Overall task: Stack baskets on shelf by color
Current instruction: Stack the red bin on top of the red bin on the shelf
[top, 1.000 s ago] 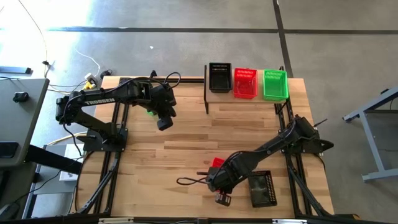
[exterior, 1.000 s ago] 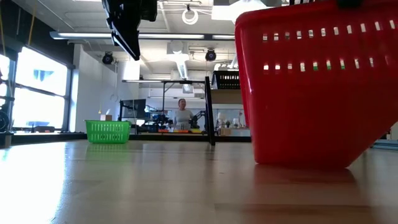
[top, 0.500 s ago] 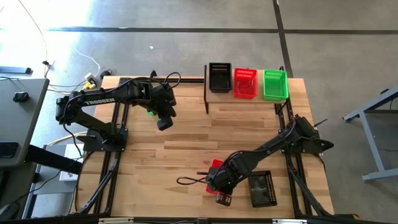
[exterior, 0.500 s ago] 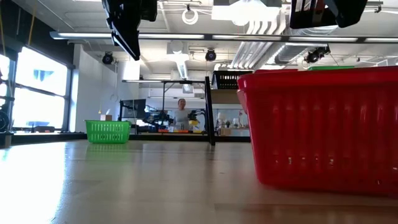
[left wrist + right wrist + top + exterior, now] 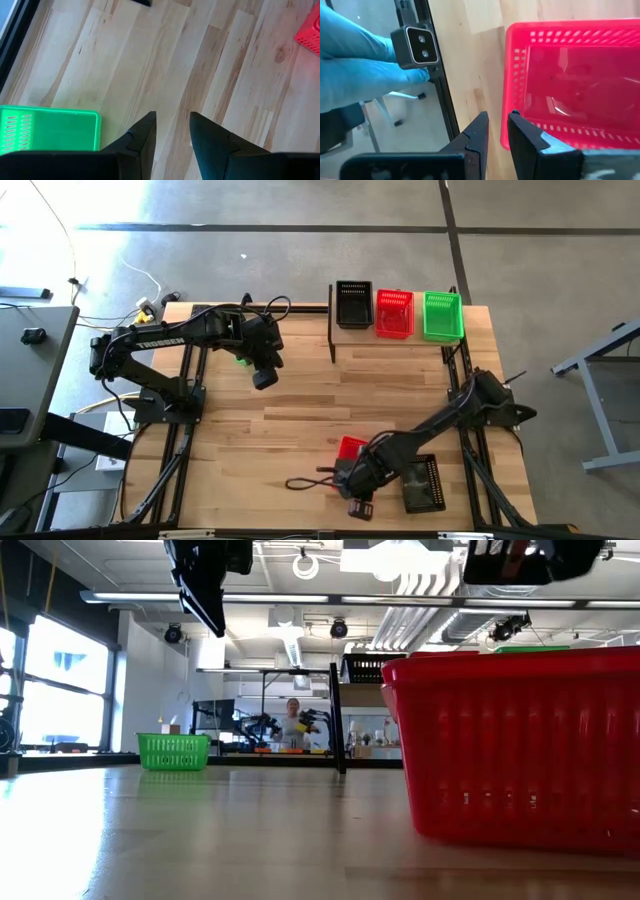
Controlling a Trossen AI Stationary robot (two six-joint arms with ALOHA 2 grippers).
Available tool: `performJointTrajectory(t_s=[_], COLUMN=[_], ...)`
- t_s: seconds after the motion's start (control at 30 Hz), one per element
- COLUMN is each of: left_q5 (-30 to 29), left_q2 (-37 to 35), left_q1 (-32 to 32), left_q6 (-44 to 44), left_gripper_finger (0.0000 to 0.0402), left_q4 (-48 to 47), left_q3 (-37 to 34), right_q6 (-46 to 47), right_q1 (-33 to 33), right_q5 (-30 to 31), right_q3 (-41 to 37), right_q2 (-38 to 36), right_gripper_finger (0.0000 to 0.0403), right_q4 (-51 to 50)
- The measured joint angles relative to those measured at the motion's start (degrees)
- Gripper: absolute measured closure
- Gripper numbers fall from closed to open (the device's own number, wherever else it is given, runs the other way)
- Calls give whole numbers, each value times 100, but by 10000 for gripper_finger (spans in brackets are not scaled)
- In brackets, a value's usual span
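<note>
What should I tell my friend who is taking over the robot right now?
Right gripper: near the table's front edge, empty, fingers slightly apart, beside the red basket sitting flat on the table.
Left gripper: raised, empty, slightly open, over a green basket on the table.
Done: one black, one red and one green basket stand on the shelf.
Left: stack the loose red, green and black basket on their matching colors.

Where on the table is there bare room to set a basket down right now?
Free: the wide bare wood between the shelf and the right claw, and the near-left corner. Crowded: the near-right edge, where the red basket, the black basket and the right arm bunch together. The shelf top already holds three baskets.
</note>
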Motion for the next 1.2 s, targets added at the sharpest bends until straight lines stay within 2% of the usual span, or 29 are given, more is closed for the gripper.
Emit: performJointTrajectory(t_s=[0.3,1.0,1.2], left_q5=[0,-12,-37], left_q2=[-2,-2,-2], left_q1=[0,0,0], left_q6=[0,2,2], left_gripper_finger=[294,294,294], left_q4=[-1,11,15], left_q3=[0,0,0], right_q6=[-193,-149,-149], right_q1=[207,230,224], right_q5=[439,252,135], right_q3=[-133,-131,-131], right_q2=[9,484,484], right_gripper_finger=[344,344,367], right_q4=[167,353,358])
